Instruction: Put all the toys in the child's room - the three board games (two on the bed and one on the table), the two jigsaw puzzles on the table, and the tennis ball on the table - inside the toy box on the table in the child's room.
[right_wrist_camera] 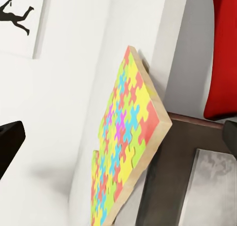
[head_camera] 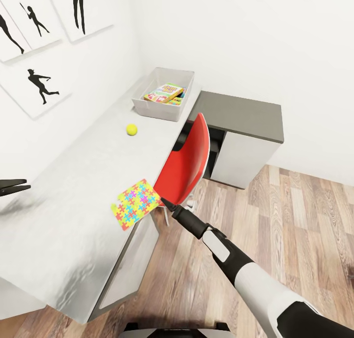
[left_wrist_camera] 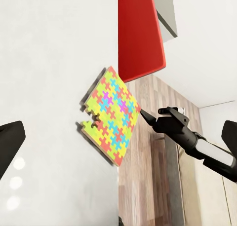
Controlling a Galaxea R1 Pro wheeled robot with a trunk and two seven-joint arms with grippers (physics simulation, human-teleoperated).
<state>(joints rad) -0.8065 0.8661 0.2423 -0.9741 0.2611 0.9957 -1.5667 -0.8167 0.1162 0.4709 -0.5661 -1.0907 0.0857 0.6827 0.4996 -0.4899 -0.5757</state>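
Jigsaw puzzle (overhanging table) just beside right tool.

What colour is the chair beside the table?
The chair is bright red, seen best in the head view.

Bright, even, diffuse light; source direction unclear, possibly overhead. Soft shadows only: faint smudge on table under left gripper, dark recess behind red chair. Tabletop near-white, mottled sheen at front edge. Head view wide-angle, edges stretched. Head view fairly sharp, wrist views soft in places.
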